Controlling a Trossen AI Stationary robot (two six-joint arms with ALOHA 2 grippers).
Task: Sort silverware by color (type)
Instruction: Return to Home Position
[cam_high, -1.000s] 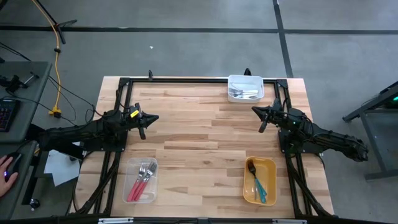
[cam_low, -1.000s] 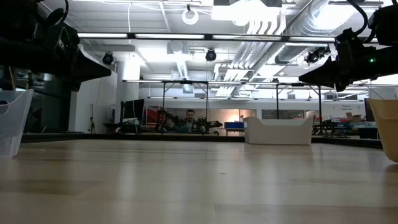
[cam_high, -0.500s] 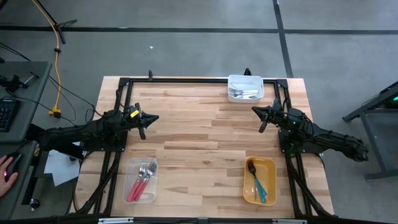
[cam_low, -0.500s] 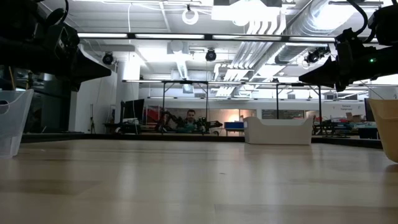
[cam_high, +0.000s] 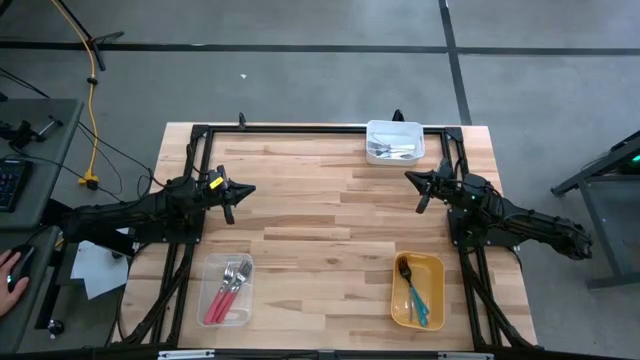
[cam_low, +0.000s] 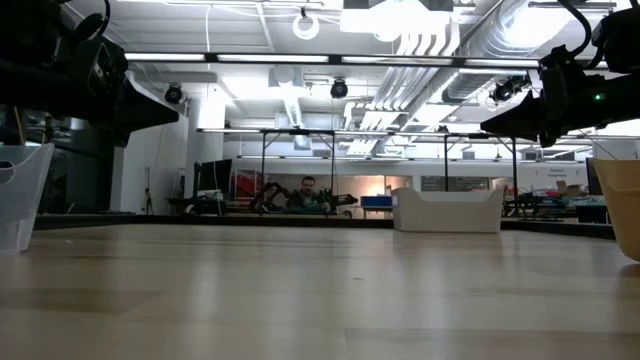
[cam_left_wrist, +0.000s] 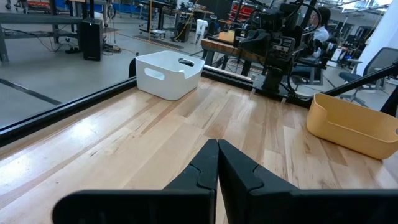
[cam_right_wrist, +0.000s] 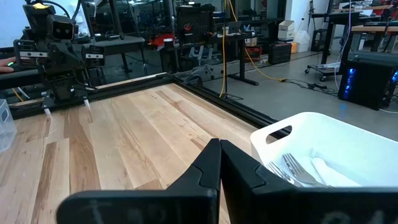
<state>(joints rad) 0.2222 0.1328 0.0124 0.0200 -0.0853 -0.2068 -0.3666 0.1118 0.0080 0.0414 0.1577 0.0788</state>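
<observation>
The silverware lies in three containers. Red-handled pieces (cam_high: 224, 288) fill the clear tray (cam_high: 208, 291) near the front left. Teal-handled pieces (cam_high: 418, 300) lie in the yellow bin (cam_high: 431, 270) at the front right. White-handled pieces (cam_high: 390, 151) rest in the white bin (cam_high: 395, 130) at the far edge; their fork heads (cam_right_wrist: 292, 169) show in the right wrist view. My left gripper (cam_high: 243, 191) hovers shut over the table's left side, my right gripper (cam_high: 414, 180) shut over its right side, both level, above the wood and holding nothing.
The wooden table top (cam_high: 320, 230) between the arms carries nothing. A black frame rail (cam_high: 300, 128) runs along the far edge. A person's hand (cam_high: 10, 275) shows at a desk beyond the left edge, and a person sits in the room far behind the table (cam_low: 305, 190).
</observation>
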